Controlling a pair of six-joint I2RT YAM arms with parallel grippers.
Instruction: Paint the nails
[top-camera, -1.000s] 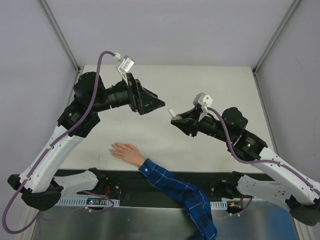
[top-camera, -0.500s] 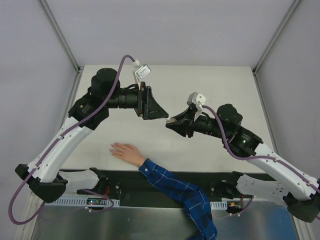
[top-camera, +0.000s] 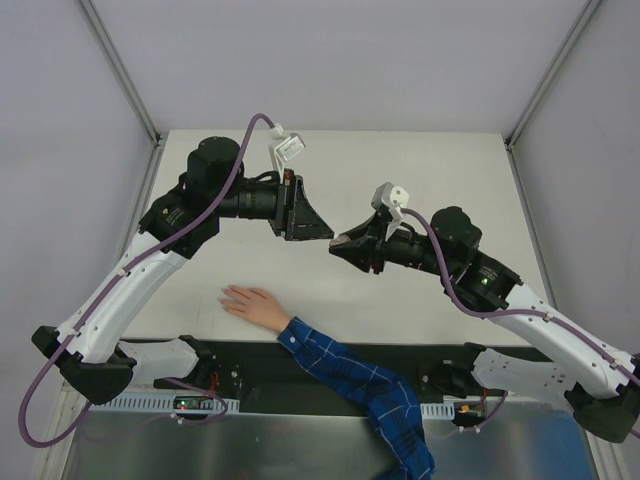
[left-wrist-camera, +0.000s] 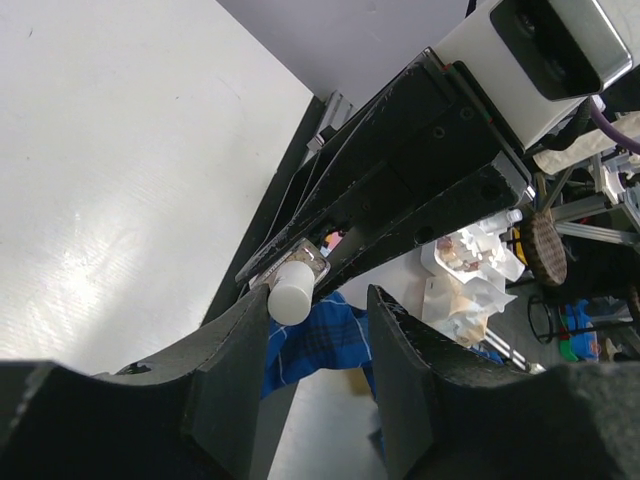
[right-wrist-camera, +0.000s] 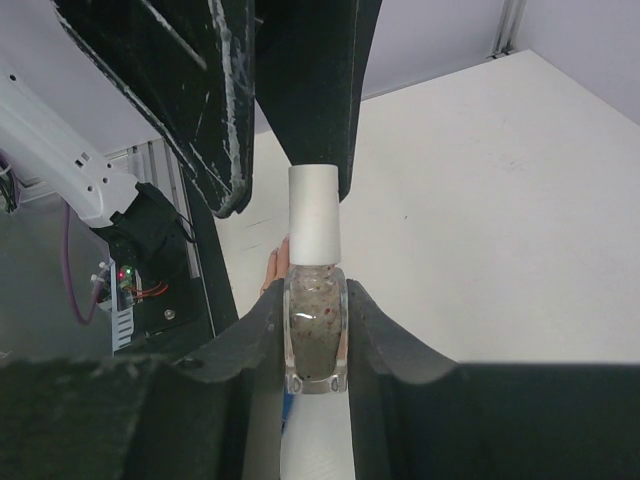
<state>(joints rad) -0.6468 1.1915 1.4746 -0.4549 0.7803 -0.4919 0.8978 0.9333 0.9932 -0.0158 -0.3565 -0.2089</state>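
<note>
- Bottle, small and clear with speckled grey-brown contents, lies sideways in the right gripper, whose jaws are clenched on its sides, above the table.
- White cap sits on the bottle's neck.
- Left gripper faces the bottle from the opposite side with its jaws partly open and closing. The cap is at the mouth of the gap, close to one finger; whether it touches cannot be told.
- Pale hand lies flat on the table, well apart from the bottle, nearer the arm bases and to the bottle's left. Its blue plaid sleeve runs off the near edge.
- Nails are at the fingertips, pointing away from the bottle and too small to judge their colour.
</note>
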